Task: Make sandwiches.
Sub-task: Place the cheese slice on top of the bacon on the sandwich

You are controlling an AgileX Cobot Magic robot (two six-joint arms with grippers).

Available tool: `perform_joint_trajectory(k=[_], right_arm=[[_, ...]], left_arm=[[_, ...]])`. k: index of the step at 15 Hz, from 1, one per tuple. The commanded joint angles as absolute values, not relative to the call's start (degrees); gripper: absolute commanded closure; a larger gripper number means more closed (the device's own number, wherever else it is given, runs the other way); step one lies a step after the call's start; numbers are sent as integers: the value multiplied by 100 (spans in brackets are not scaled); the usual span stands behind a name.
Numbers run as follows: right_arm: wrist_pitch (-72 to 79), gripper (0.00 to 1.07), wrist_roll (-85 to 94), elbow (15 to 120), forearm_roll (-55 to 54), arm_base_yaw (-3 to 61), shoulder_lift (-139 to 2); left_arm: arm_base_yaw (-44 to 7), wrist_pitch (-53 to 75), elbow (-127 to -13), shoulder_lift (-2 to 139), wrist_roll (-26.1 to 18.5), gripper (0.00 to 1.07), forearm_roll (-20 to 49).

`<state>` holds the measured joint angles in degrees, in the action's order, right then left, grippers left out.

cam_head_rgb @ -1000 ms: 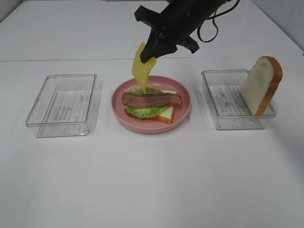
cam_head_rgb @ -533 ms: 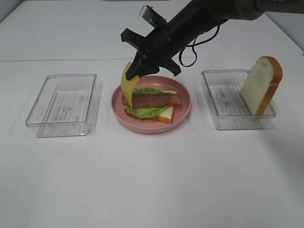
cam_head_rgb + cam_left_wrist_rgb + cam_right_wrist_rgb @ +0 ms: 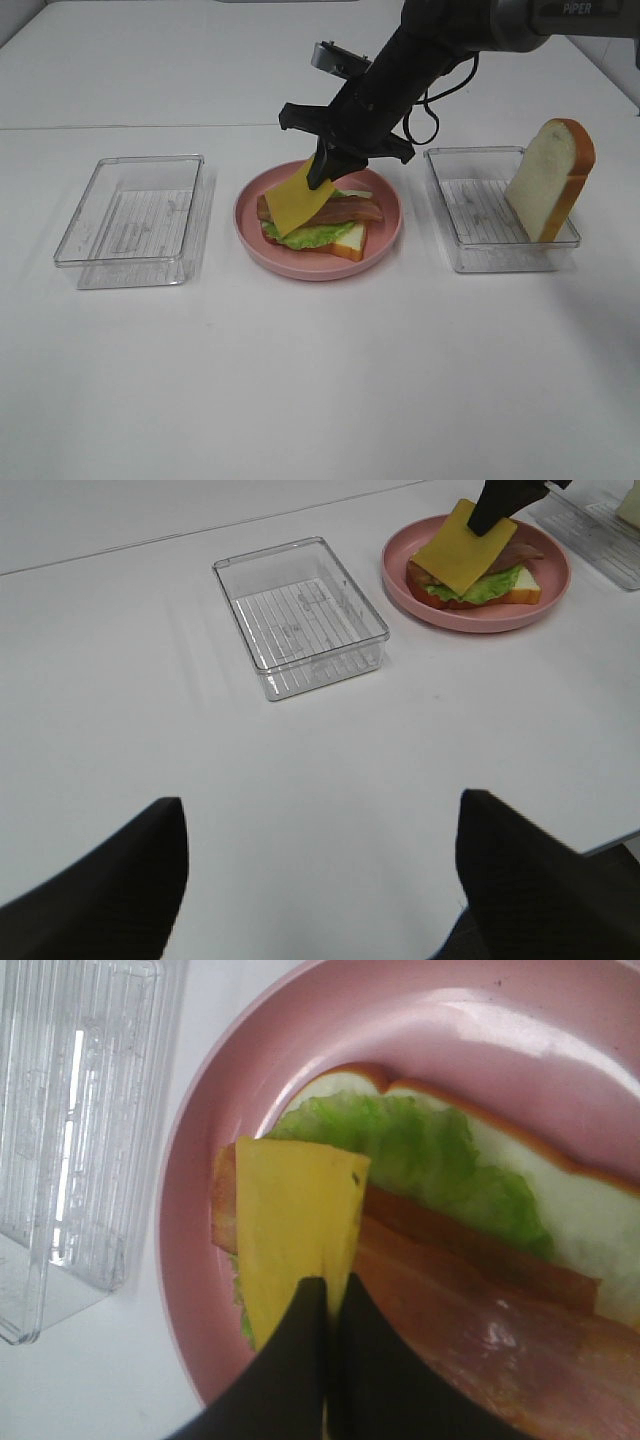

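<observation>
Obliquely, cheese slice [image 3: 297, 199] leans across left-right bacon strips [image 3: 353, 209].

In the exterior high view the plate [image 3: 318, 272] sits at mid-frame on the table [image 3: 320, 380], with the left tray [image 3: 130, 222] near it at frame left and the right tray [image 3: 470, 215] near it at frame right, all three in one row. On the plate lie, bottom to top, the lower bread slice [image 3: 350, 242], lettuce [image 3: 300, 237] and bacon [image 3: 352, 209]. The cheese slice [image 3: 295, 200] leans tilted over the left end of that stack, its upper edge pinched in the right gripper [image 3: 322, 172], which reaches in from the upper right. The upright bread slice [image 3: 548, 180] stands on edge, tilted, in the right end of the right tray.
</observation>
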<state>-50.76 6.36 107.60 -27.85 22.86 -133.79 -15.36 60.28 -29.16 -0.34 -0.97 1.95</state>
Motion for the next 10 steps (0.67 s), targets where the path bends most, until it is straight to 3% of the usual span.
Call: perform_joint_trajectory(k=[1,2,3,7,10], right_arm=[[-5048,107,579,10777,-2681,2263,-13356],[-5048,107,533,10777,-2681,2263,-13356],[-5048,98,498,10777,-2681,2263,-13356],[-5071,38,155,10777,-2286,2263,-13321],[-5122,34,-178,10777,-1587,2263,-13035]], left_arm=[[-1530,5959,-2888,-160,-86,35,206],[-1530,5959,-2888,-160,-86,35,206],[-1530,5959,-2888,-160,-86,35,206],[-1530,5959,-2888,-160,-86,35,206],[-1530,5959,-2888,-160,-86,35,206]])
